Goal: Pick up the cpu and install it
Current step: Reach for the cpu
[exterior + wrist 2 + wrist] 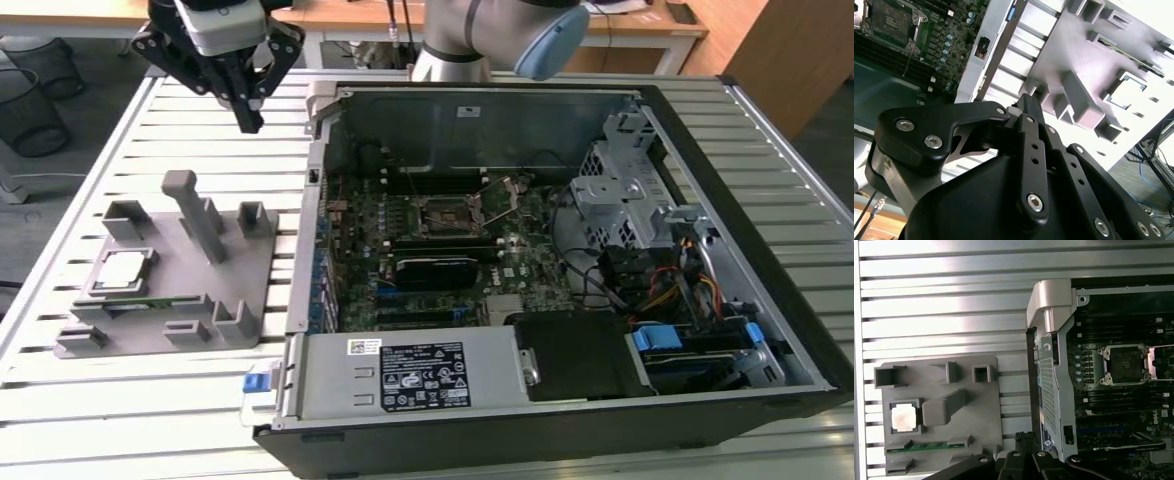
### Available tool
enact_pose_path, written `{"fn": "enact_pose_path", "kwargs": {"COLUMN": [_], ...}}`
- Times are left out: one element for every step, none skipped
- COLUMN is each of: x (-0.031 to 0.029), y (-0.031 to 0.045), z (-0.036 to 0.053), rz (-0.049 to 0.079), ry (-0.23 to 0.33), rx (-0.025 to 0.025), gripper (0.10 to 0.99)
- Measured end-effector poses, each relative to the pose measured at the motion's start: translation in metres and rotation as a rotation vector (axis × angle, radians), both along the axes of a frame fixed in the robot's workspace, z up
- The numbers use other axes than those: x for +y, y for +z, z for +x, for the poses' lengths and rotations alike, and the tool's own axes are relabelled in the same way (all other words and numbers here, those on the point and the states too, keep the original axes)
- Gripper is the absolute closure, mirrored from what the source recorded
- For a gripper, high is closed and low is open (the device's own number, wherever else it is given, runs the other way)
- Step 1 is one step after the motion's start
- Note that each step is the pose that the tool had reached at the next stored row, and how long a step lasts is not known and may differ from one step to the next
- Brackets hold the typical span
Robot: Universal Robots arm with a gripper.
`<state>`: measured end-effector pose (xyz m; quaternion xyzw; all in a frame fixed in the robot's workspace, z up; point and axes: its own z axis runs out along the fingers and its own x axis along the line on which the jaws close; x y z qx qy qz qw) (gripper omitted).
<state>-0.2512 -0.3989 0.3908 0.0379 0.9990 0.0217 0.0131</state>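
One gripper (250, 124) hung above the slatted table (134, 420), fingers closed together and holding nothing. The cpu (123, 268) lay well apart from it, flat in a square recess of the grey holder (254, 265). An upright post (200, 215) rose just beside the cpu, and a green memory stick (929, 446) lay near it. The case (481, 88) wall stood between holder and motherboard socket (447, 213).

The whole desk (147, 420) is taken in from high up and farther off by the exterior view. The grey holder (969, 410) and computer case (1054, 365) are shared by both wrist views. They are seen straight down in the first and obliquely, close past the claw (1026, 107), in the second.
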Motion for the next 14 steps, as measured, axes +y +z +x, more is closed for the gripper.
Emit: {"fn": "enact_pose_path", "kwargs": {"x": [0.0000, 0.0000, 0.0000, 0.0000, 0.0000, 0.0000, 0.0000, 0.0000, 0.0000, 0.0000, 0.0000, 0.0000, 0.0000, 0.0000], "y": [0.0000, 0.0000, -0.0001, -0.0001, -0.0002, -0.0002, -0.0003, -0.0003, -0.0004, -0.0005, -0.0005, -0.0005, -0.0006, -0.0006], "z": [-0.0009, -0.0019, -0.0029, -0.0040, -0.0051, -0.0062, -0.0073, -0.0085, -0.0096, -0.0107, -0.0118, -0.0130, -0.0141, -0.0152], "rz": [0.000, 0.000, 0.000, 0.000, 0.000, 0.000, 0.000, 0.000, 0.000, 0.000, 0.000, 0.000, 0.000, 0.000], "ry": [0.000, 0.000, 0.000, 0.000, 0.000, 0.000, 0.000, 0.000, 0.000, 0.000, 0.000, 0.000, 0.000, 0.000], "rx": [0.0001, 0.0001, 0.0001, 0.0001, 0.0000, 0.0001, 0.0001, 0.0001, 0.0001, 0.0001, 0.0002, 0.0001, 0.0001, 0.0002], "gripper": [0.980, 0.980, 0.980, 0.980, 0.980, 0.980, 0.980, 0.980, 0.980, 0.980, 0.980, 0.980, 0.980, 0.980]}}
